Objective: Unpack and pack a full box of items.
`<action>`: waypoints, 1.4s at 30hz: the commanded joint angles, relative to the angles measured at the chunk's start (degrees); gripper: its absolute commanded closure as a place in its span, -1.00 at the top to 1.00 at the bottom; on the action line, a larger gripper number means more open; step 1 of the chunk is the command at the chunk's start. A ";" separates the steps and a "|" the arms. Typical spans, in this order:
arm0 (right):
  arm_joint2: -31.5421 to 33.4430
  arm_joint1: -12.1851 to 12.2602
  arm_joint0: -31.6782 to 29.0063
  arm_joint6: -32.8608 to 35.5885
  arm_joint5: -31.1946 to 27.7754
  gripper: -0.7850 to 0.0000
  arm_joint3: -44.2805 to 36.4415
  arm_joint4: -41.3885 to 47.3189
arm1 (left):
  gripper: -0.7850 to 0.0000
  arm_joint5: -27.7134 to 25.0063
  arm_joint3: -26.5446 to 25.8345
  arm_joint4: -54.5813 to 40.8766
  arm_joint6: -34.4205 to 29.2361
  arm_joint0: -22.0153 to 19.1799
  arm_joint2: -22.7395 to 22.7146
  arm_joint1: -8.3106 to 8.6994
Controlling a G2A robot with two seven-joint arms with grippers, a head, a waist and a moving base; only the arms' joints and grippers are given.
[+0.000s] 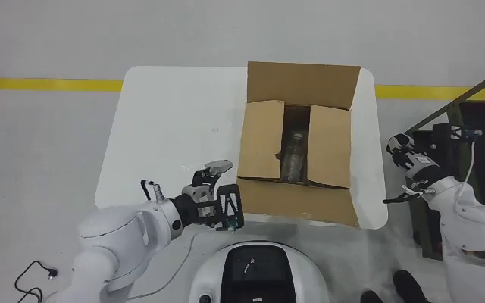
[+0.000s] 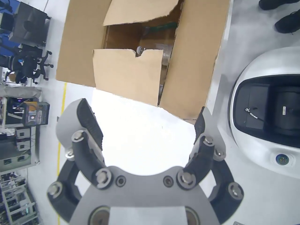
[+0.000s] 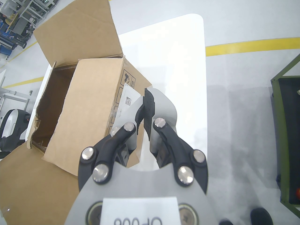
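Two spread left fingers [image 2: 90, 122] just beside box [image 2: 126, 76]

Your top view: high above box [image 1: 261, 140], facing straight down, whole box seen. Your left wrist view: close beside box, facing its open flaps. Your right wrist view: close at opposite side. All three share box.

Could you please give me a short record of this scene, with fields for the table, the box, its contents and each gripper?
surface: white table
box: cardboard box on the table, toward the robot's right; outer flaps open, two inner flaps half folded over with a gap between them
contents seen: clear bottle lying in the gap, and something green inside; the rest is hidden
left arm: left gripper open, empty, over the table by the box's near corner
right arm: right gripper shut, empty, past the table's right edge, beside the box
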 commanded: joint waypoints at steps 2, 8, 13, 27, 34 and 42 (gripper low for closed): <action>0.00 0.00 0.00 0.00 0.00 -1.00 0.00 0.00 | 1.00 -0.01 0.00 2.07 0.75 0.55 1.98 1.74; 0.00 0.00 0.00 0.00 0.00 -1.00 0.00 0.00 | 1.00 -0.01 0.48 7.25 5.97 2.38 4.41 5.45; 0.00 0.00 0.00 0.00 0.00 -1.00 0.00 0.00 | 1.00 -0.01 2.41 13.50 13.58 2.54 6.66 7.95; 0.00 0.00 0.00 0.00 0.00 -1.00 0.00 0.00 | -1.00 10.52 10.17 28.14 26.88 -2.36 16.38 7.96; 0.00 0.00 0.00 0.00 0.00 -1.00 0.00 0.00 | -1.00 14.45 10.57 23.79 24.91 -3.98 16.79 7.11; 0.00 0.00 0.00 0.00 0.00 -1.00 0.00 0.00 | -1.00 12.75 7.16 7.62 18.44 -3.87 13.53 6.63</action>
